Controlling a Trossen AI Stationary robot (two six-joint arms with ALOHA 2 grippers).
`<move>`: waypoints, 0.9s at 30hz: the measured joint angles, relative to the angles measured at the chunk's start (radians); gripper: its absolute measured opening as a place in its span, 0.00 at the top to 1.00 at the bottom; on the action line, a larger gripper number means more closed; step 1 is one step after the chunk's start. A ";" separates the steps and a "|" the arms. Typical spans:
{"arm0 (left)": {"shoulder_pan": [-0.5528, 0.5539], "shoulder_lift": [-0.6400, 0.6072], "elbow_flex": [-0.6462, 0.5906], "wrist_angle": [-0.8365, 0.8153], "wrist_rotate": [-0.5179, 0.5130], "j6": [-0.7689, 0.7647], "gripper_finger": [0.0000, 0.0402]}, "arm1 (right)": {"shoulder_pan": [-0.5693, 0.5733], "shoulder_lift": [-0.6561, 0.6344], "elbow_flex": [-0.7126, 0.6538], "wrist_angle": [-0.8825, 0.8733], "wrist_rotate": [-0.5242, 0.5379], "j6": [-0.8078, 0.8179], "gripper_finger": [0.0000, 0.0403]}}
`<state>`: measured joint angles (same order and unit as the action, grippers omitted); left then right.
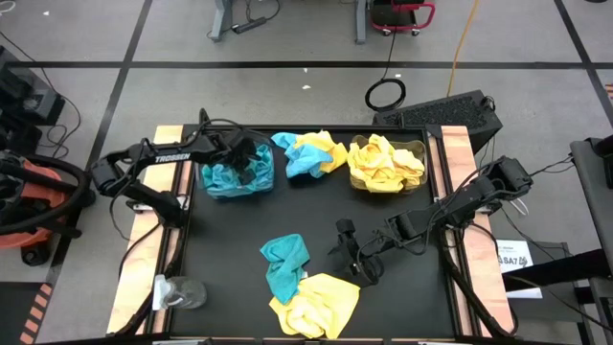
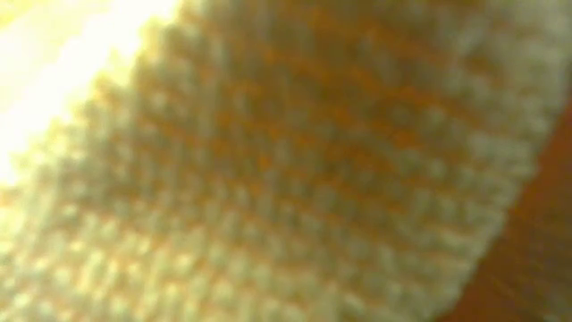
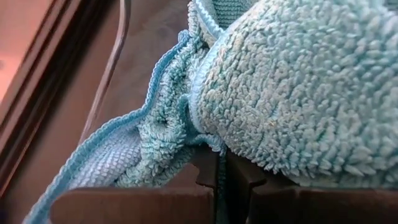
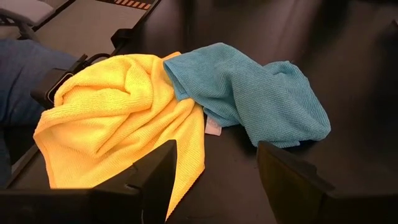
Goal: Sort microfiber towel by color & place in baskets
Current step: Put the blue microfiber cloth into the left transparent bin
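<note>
two clear plastic baskets are sitting along the far edge of the black worktop [image 1: 306, 211]. the left basket [image 1: 236, 182] is holding teal-blue towels [image 1: 228, 176], bunched up to its rim. the right basket [image 1: 419, 153] is holding yellow towels [image 1: 383, 163], heaped and spilling slightly over the edge. between the two baskets a mixed pile [image 1: 308, 153] of one teal and one yellow towel is lying loose on the worktop. nearer the front edge, a loose teal towel [image 1: 285, 264] is lying partly over a loose yellow towel [image 1: 316, 305], the two touching.

the left arm is reaching across from the left side and its left pincer [image 1: 247, 161] is sitting down in the left basket among the teal cloth. in the left wrist view the dark fingertips [image 3: 245, 177] are standing pressed together, with a thin fold of teal towel edge running down into the seam between them.

the right arm is stretching in from the right side, bent low over the worktop, with the right pincer [image 1: 352, 251] just beside the front pair of towels. its fingers [image 4: 292, 177] are about half open and holding nothing; the right wrist view is showing the yellow and teal towels lying just ahead of them.

the low view is filled entirely by blurred yellow pile fabric against the lens.
</note>
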<state>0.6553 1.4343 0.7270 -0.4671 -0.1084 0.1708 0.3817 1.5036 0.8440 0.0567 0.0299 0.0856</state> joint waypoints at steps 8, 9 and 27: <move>-0.013 -0.074 0.051 -0.118 0.021 -0.006 0.97 | -0.001 0.000 0.000 0.000 0.006 -0.012 0.47; -0.018 -0.086 0.056 -0.128 0.021 -0.006 0.96 | -0.001 0.000 0.000 0.000 0.006 -0.016 0.47; -0.090 -0.290 0.097 -0.229 0.011 -0.034 0.49 | -0.016 0.000 0.000 0.000 0.005 -0.022 0.47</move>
<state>0.5655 1.1445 0.8240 -0.6964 -0.0975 0.1363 0.3656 1.5036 0.8440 0.0563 0.0353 0.0635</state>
